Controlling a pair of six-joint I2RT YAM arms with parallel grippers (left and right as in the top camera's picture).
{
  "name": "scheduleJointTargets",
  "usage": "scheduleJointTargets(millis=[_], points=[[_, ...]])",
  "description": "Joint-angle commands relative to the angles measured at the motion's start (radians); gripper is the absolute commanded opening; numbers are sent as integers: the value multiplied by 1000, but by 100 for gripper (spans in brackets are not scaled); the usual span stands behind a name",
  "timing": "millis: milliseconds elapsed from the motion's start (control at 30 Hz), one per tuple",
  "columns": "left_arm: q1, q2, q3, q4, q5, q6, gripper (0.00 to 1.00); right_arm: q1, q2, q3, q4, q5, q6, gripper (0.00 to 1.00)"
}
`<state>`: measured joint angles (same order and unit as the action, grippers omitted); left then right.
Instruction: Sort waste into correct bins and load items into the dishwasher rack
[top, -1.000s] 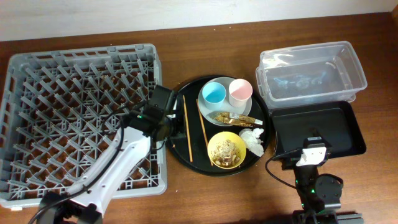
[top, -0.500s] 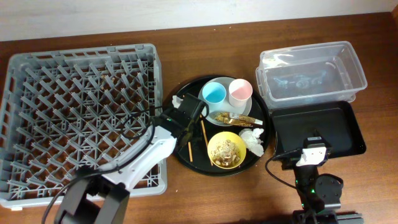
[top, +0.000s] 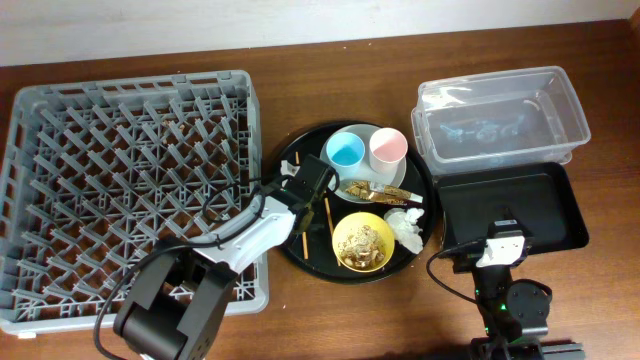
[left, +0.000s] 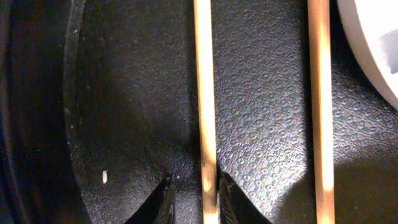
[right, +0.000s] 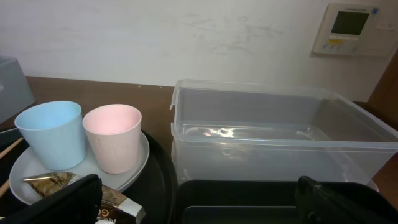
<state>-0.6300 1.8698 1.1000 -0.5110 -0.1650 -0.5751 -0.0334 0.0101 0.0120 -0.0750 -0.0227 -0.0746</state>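
One grey dishwasher rack (top: 130, 190) sits on the bench (top: 300, 90) at 9 o'clock from the one round black tray (top: 425, 200). On that tray lie two wooden chopsticks (left: 205, 93), side by side toward its 9 o'clock edge. The left hand (left: 196, 198) is down over them with its fingers (left: 166, 198) narrowly apart, one on each side of a single stick; a sliver of tray shows beside the wood. The second chopstick (left: 320, 112) lies free.

At the tray's 12 o'clock, one pale plate (right: 142, 155) carries two cups, one light-blue cup (top: 344, 150) and one pink cup (top: 388, 147), and one brown-gold wrapper (top: 365, 189). One yellow bowl (top: 337, 235) at 6 o'clock holds beige food scraps (top: 365, 248). One crumpled white napkin (top: 407, 225) lies at 4 o'clock.

One clear plastic tub (top: 500, 115) stands at 2 o'clock, one shallow black rectangular tray (top: 510, 200) at 4 o'clock. The right hand (right: 196, 199) hangs over that tray's near edge, spread wide and empty.
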Motion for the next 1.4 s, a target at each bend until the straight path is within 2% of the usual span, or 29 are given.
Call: scheduleJointTargets(millis=[0,100,267,500,667,767,900,1067,1233,1267,1300,1333,1367], points=[[-2,29,11,3,-1,-8,12,-5,-6,-6,-4,9,12,99],[-2,28,12,4,-2,-8,0,-5,-6,-6,-4,9,12,99],[-2,-34,62,1,-99,-8,0,-5,-6,-6,-4,9,12,99],[9,-285,82,-47,-231,77,0,-5,-6,-6,-4,9,13,99],[111,-450,82,-157,-244,243,0,-5,-6,-6,-3,9,12,99],[196,-454,77,-248,-235,249,0,-5,-6,-6,-4,9,12,99],[266,-378,76,-269,-116,256,0,-5,-6,-6,-4,9,12,99],[285,-284,76,-246,-32,256,0,-5,-6,-6,-3,9,12,99],[286,-259,76,-234,-29,256,0,-5,-6,-6,-3,9,13,99],[286,-259,76,-235,-29,256,1,-5,-6,-6,-4,9,12,99],[286,-259,76,-235,-29,256,7,-5,-6,-6,-4,9,12,99],[286,-259,76,-236,-29,256,20,-5,-6,-6,-4,9,12,99],[286,-259,76,-235,-29,256,28,-5,-6,-6,-4,9,12,99]])
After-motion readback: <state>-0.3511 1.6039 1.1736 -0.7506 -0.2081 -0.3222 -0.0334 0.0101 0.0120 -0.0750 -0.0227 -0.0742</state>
